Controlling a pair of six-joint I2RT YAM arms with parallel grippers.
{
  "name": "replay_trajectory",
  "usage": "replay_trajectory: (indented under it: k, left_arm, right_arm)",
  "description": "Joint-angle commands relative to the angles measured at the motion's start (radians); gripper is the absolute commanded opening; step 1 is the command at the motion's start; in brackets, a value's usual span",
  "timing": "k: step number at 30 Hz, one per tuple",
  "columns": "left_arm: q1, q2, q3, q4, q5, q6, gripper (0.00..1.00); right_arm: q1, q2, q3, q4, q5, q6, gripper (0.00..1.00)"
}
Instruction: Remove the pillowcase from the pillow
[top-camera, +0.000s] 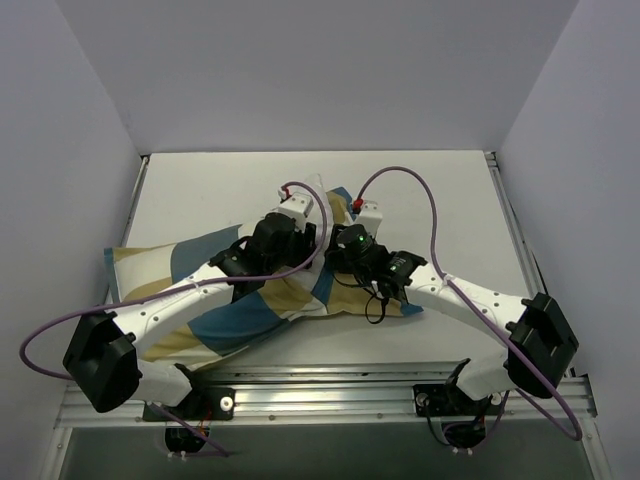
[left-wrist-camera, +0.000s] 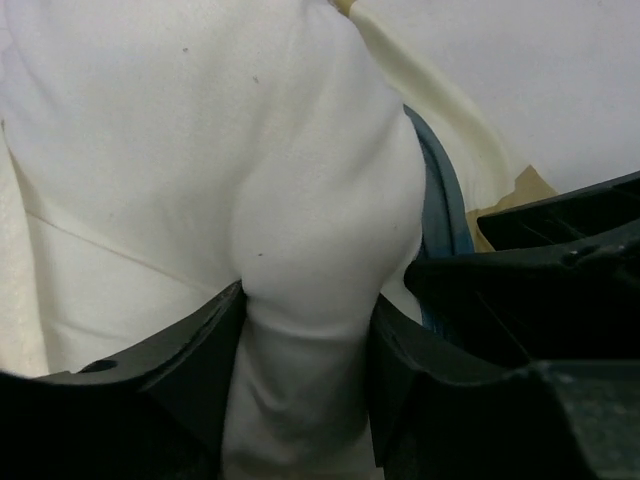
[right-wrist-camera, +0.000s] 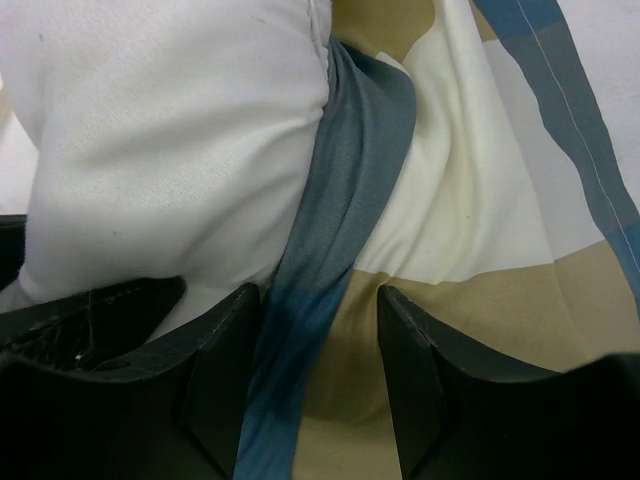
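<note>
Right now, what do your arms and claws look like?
Both arms are white with black joint housings: left arm, right arm. A purple cable loops along each. Left claw and right claw are matte black. A green light glows on the right wrist.

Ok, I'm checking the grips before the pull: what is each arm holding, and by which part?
The left gripper pinches a bulge of the white pillow; the right gripper holds the pillowcase by its blue edge.
</note>
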Motion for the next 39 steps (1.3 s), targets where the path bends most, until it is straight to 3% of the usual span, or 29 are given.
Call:
replay_trajectory:
  k: [1, 2, 3, 5, 6, 12, 17, 28, 35, 39]
  left_arm:
    - [-0.004, 0.031, -0.027, -0.011, 0.002, -0.050, 0.52]
    - [-0.004, 0.034, -0.030, -0.010, 0.000, -0.057, 0.45]
    - [-0.004, 0.034, -0.032, -0.008, 0.000, -0.059, 0.31]
    - [-0.003, 0.026, -0.029, -0.014, -0.013, -0.060, 0.17]
    - [-0.003, 0.023, -0.026, -0.019, -0.026, -0.062, 0.03]
    - [0.052, -0.035, -0.024, -0.077, -0.054, -0.067, 0.02]
    - [0.111, -0.125, -0.049, -0.131, 0.000, -0.102, 0.02]
    - [0.311, -0.271, -0.107, -0.256, 0.135, -0.200, 0.02]
    - [0.440, -0.353, -0.135, -0.243, 0.218, -0.294, 0.02]
    - [0.460, -0.345, -0.118, -0.247, 0.250, -0.281, 0.02]
  right_arm:
    - [0.025, 0.018, -0.007, 0.022, 0.005, 0.029, 0.47]
    - [0.025, 0.024, -0.005, 0.011, 0.020, 0.027, 0.47]
    - [0.025, 0.032, -0.005, 0.000, 0.063, 0.027, 0.47]
    - [0.022, 0.060, -0.010, -0.049, 0.097, 0.035, 0.45]
    - [0.020, 0.066, -0.022, -0.058, 0.123, 0.038, 0.38]
    - [-0.044, 0.063, -0.107, -0.129, 0.185, 0.073, 0.00]
    - [-0.197, -0.021, -0.243, -0.106, 0.100, 0.043, 0.00]
    - [-0.527, -0.170, -0.364, -0.055, -0.119, -0.006, 0.00]
    - [-0.570, -0.143, -0.407, 0.038, -0.251, -0.002, 0.00]
    - [-0.578, -0.137, -0.415, 0.078, -0.288, -0.023, 0.00]
